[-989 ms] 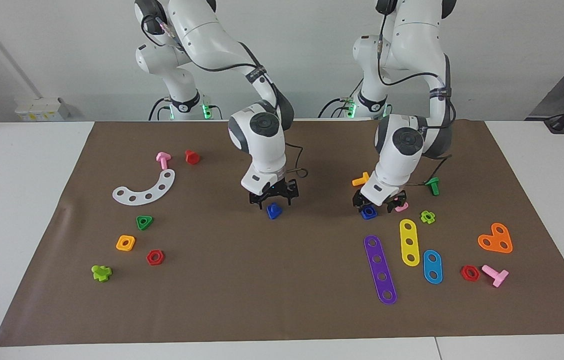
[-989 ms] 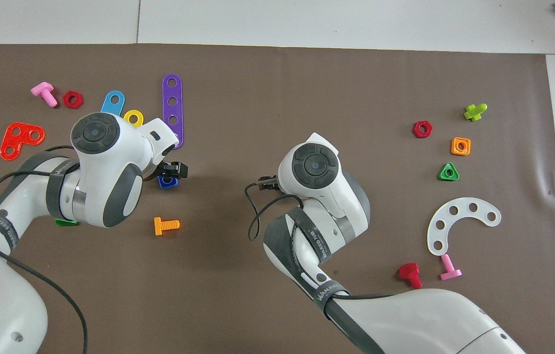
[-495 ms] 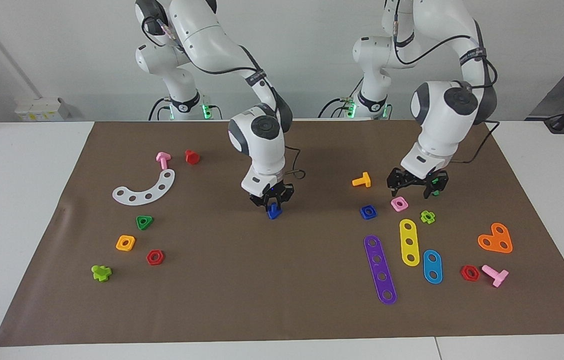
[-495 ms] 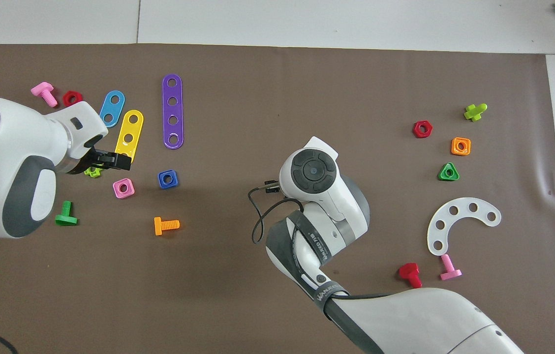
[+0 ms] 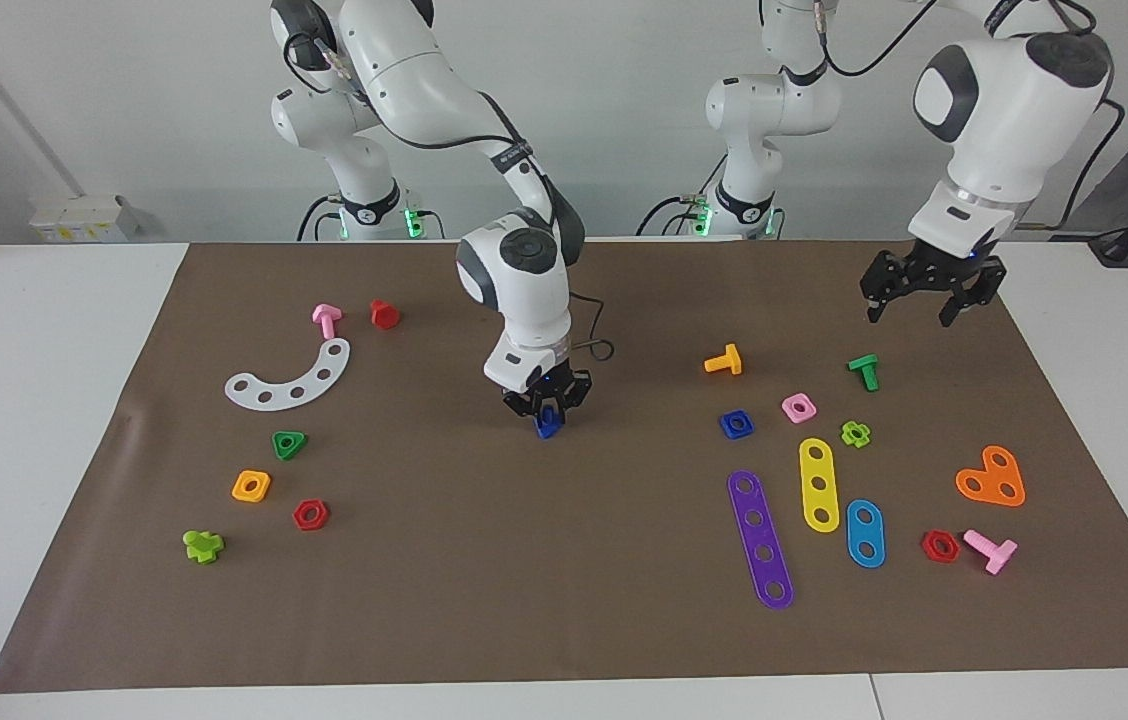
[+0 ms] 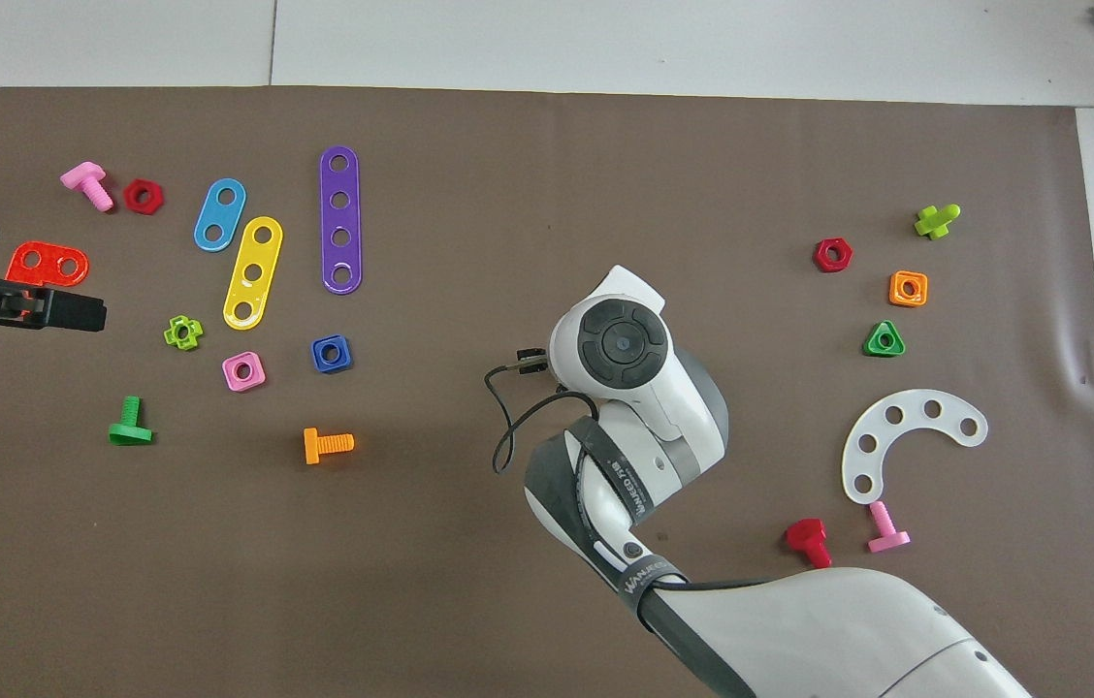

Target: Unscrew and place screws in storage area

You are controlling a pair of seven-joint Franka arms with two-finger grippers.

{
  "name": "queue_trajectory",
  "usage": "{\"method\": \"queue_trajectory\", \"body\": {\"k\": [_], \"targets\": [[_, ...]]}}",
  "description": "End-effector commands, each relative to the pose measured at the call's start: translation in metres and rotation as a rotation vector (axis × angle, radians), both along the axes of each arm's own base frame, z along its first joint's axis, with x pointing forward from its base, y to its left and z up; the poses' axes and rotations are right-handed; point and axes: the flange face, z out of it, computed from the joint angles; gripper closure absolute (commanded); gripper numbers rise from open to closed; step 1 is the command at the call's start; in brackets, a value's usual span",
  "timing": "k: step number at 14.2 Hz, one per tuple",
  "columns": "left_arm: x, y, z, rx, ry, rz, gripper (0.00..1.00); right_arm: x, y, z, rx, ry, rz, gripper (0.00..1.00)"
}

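Mid-surface: blue triangular-head bolt (image 5: 548,425), directly beneath right gripper (image 5: 548,408), clenched on it from above. Left gripper (image 5: 930,300) released, raised, moving over its own end.

Small blue bolt (image 5: 548,426), mid-mat, gripped between claw tips

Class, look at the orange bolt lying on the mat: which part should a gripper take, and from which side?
Probably its threaded stem, from straight above. The orange bolt lies on its side, stem toward the right arm's end, so fingers can close across the stem.
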Motion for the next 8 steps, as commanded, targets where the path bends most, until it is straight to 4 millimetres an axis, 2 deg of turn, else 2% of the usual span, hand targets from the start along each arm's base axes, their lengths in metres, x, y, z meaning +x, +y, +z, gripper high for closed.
{"method": "queue_trajectory", "body": {"k": [1,2,3,4,5,8], "targets": [[0.008,0.000,0.041,0.007,0.017,-0.008,0.00,0.000,-0.003,-0.003,0.000,-0.015,0.015,0.63],[0.008,0.000,0.055,0.006,0.024,-0.007,0.00,0.000,-0.004,-0.004,-0.005,-0.008,0.015,0.63],[0.010,0.000,0.059,0.006,0.047,-0.006,0.00,-0.001,-0.007,-0.006,-0.009,-0.004,0.015,0.71],[0.011,-0.001,0.065,0.006,0.052,-0.008,0.00,-0.004,-0.009,-0.009,-0.015,0.005,0.015,1.00],[0.009,-0.002,0.070,0.009,0.040,-0.009,0.00,-0.004,-0.009,-0.009,-0.015,0.007,0.013,1.00],[-0.005,0.001,0.055,0.006,0.077,0.001,0.00,0.001,-0.012,0.000,-0.016,0.003,0.010,1.00]]}}
